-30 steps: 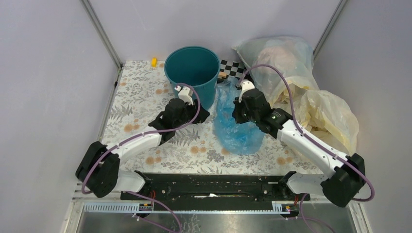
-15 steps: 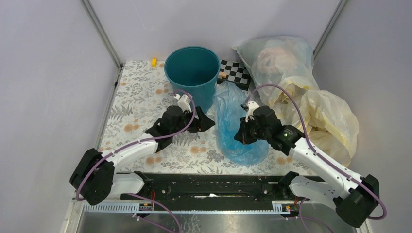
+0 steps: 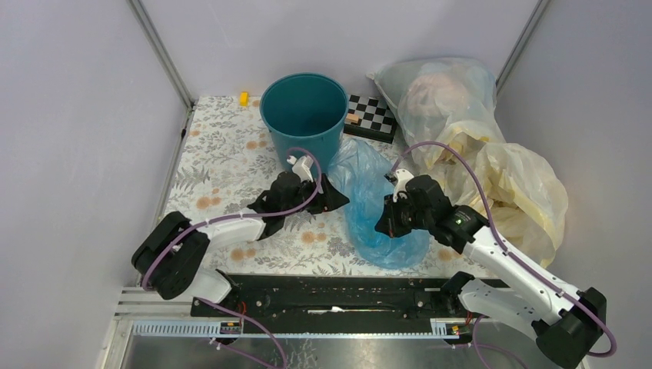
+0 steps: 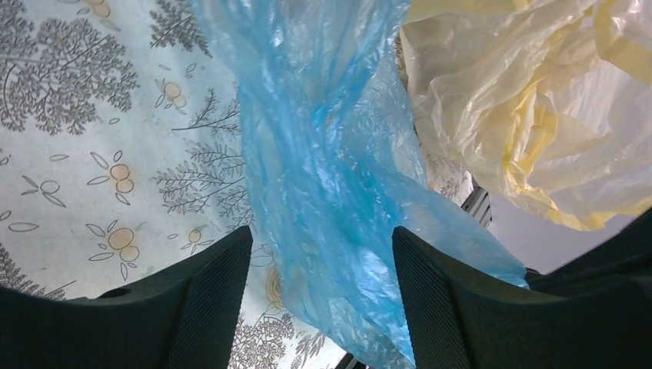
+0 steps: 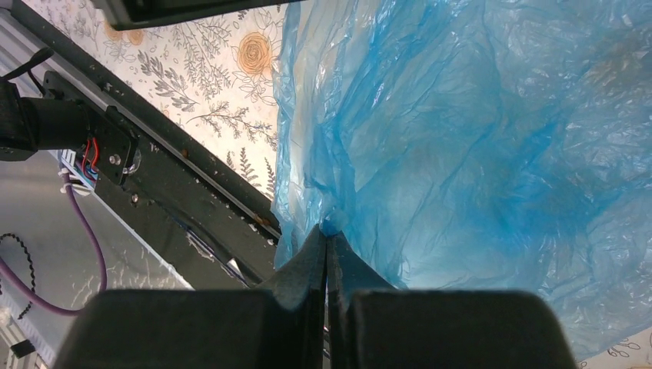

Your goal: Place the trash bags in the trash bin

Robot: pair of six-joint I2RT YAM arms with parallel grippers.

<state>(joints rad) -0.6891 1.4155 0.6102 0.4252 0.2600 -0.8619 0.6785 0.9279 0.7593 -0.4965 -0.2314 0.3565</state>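
A thin, crinkly blue trash bag (image 3: 363,201) lies stretched over the flowered table, right of the round teal trash bin (image 3: 296,142), which stands upright at the back. My right gripper (image 3: 383,227) is shut on a pinch of the bag's near edge (image 5: 328,231). My left gripper (image 3: 340,201) is open at the bag's left side. In the left wrist view the blue film (image 4: 330,192) hangs between the spread fingers (image 4: 215,292) without being pinched.
A large clear stuffed bag (image 3: 442,92) and pale-yellow bags (image 3: 515,184) fill the right side, close to the right arm. A checkerboard (image 3: 373,115) lies behind the bag, a small yellow block (image 3: 244,98) at the back left. A black rail (image 3: 330,296) runs along the near edge.
The right gripper has pulled the blue bag toward the near edge, staying shut on it. The left gripper has opened wider and moved toward the near edge and slightly right, up to the bag.
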